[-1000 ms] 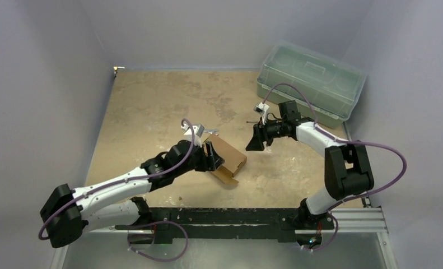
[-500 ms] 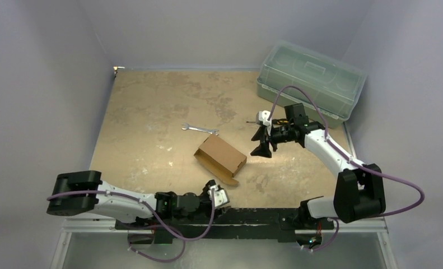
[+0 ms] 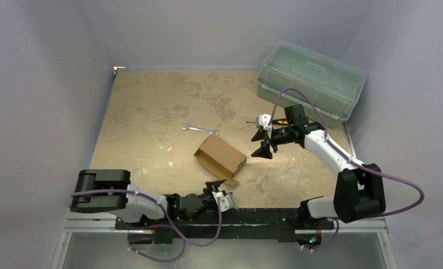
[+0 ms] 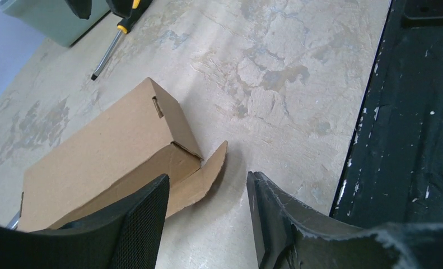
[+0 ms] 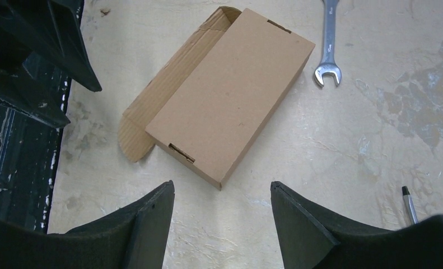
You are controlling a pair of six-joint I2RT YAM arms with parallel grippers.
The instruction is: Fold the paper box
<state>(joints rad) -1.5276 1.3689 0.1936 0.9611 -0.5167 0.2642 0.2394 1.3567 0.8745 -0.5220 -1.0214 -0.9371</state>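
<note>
Left gripper (image 4: 206, 178): jaws partly open, empty, touching nothing. It sits low at the near table edge just off the black rail (image 3: 252, 216), aimed at the box's near end.

Right gripper (image 5: 222, 186): jaws wide, also empty. It hovers over the table (image 3: 152, 106) just beside the box's far-right side, no contact.

Box (image 5: 230, 95): lies flat mid-table between the two grippers, free of both. The body looks closed and the top tabs seem seated in their slots. One corrugated flap (image 5: 138, 131) with a rounded end lies out on the table along the near side.

My read: mostly folded, that flap is what's left.

How I'd do it:
- Right comes down on the lid first to pin it. The box is light and will probably skate on this surface otherwise.
- Left gets a fingertip under the rounded end, lifts along the crease, then pushes in toward the body.
- Press lightly; the hollow body will likely dent.
- Can't tell from here whether the flap tucks inside or just folds against the wall, so check before pushing.

Clutter: wrench (image 3: 199, 129) near the box's far side, screwdriver (image 4: 115, 42) out by the green bin (image 3: 311, 78). Both look clear of the approach.
</note>
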